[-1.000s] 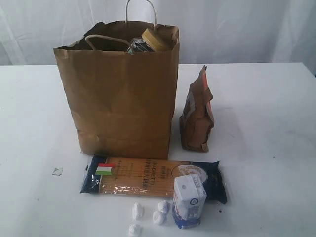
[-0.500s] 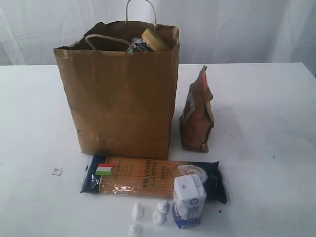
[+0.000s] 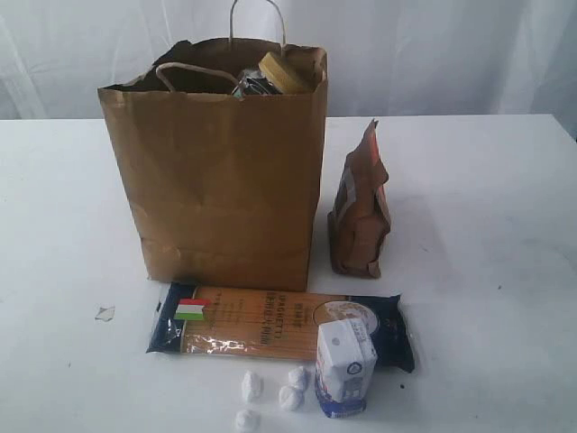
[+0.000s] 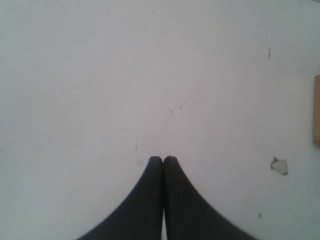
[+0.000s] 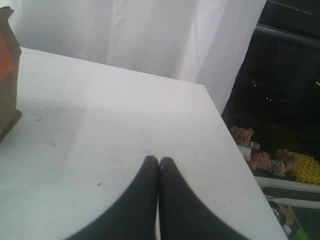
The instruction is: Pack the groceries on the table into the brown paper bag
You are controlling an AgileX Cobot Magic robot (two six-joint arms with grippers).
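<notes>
The brown paper bag (image 3: 221, 171) stands upright at the back middle of the table (image 3: 487, 271), with a gold jar lid (image 3: 283, 72) and a dark item showing above its rim. To its right stands the brown pouch (image 3: 360, 212), whose edge also shows in the right wrist view (image 5: 7, 75). In front of the bag lies the flat spaghetti packet (image 3: 261, 323), and the small blue-white carton (image 3: 344, 365) stands in front of its right end. Neither arm shows in the exterior view. My left gripper (image 4: 163, 159) is shut and empty over bare table. My right gripper (image 5: 158, 160) is likewise shut and empty.
Several small white crumpled bits (image 3: 270, 392) lie near the front edge beside the carton. A small scrap (image 3: 105, 313) lies on the table left of the packet. The table's right edge (image 5: 235, 150) drops off, with teddy bears (image 5: 255, 150) beyond it. White curtains hang behind.
</notes>
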